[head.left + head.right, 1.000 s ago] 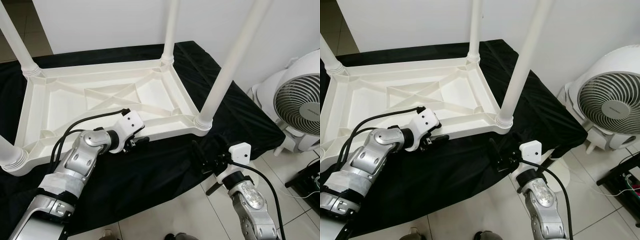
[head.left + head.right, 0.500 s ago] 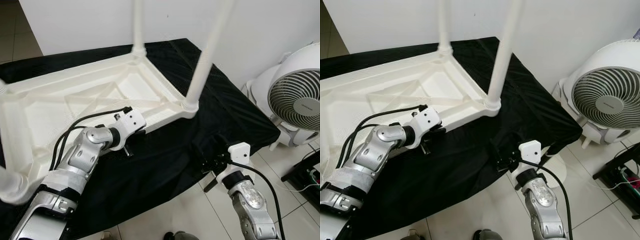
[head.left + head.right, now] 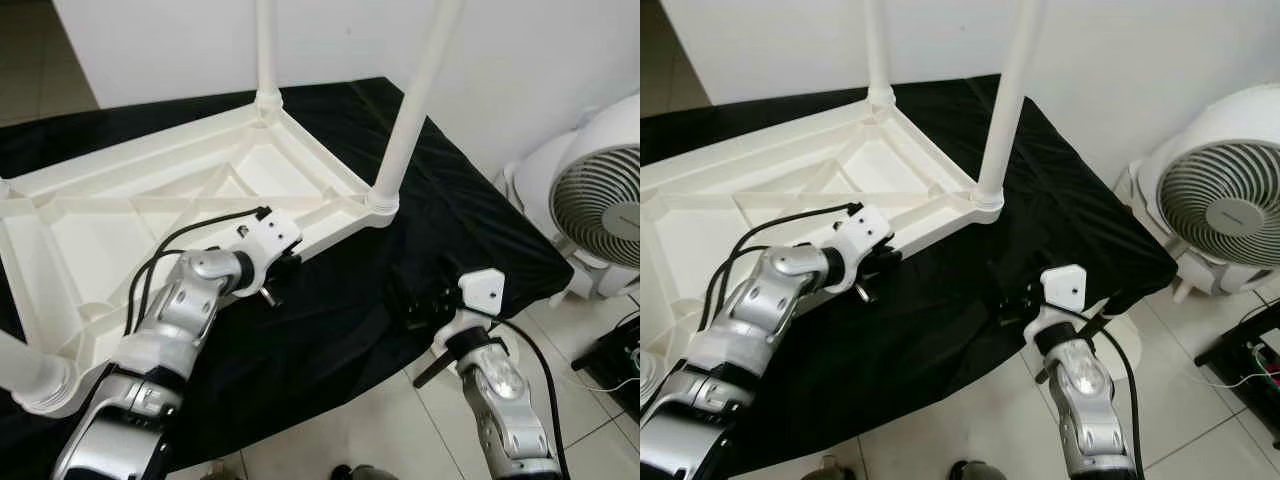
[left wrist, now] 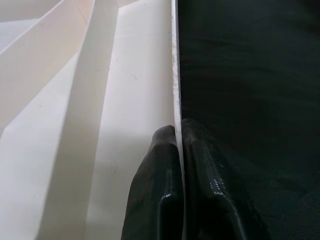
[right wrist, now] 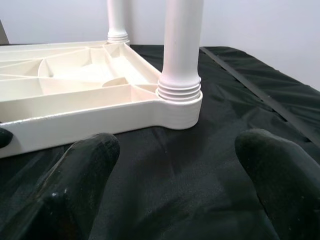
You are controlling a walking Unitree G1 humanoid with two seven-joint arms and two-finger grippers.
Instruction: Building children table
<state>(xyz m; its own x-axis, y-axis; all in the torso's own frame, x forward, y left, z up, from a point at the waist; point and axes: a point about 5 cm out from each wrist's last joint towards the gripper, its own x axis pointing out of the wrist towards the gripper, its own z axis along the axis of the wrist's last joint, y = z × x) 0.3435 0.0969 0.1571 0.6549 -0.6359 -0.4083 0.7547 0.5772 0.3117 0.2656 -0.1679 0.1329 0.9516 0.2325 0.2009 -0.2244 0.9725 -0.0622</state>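
Upturned white plastic children's table [image 3: 160, 200] lies on black cloth [image 3: 470, 215]. Left gripper [image 4: 179, 137] pinches its near rim. Right gripper [image 5: 177, 150] spread wide beside white fan [image 3: 600, 210]

Two silver metal arms, each ending in a white block-shaped wrist housing. Left arm [image 3: 170, 325] — black cables loop along its upper side into the housing; pale wrapping circles its lower section. Right arm [image 3: 500, 400] — one black cable runs alongside. Fingers [image 5: 85, 170] glossy black, rounded.
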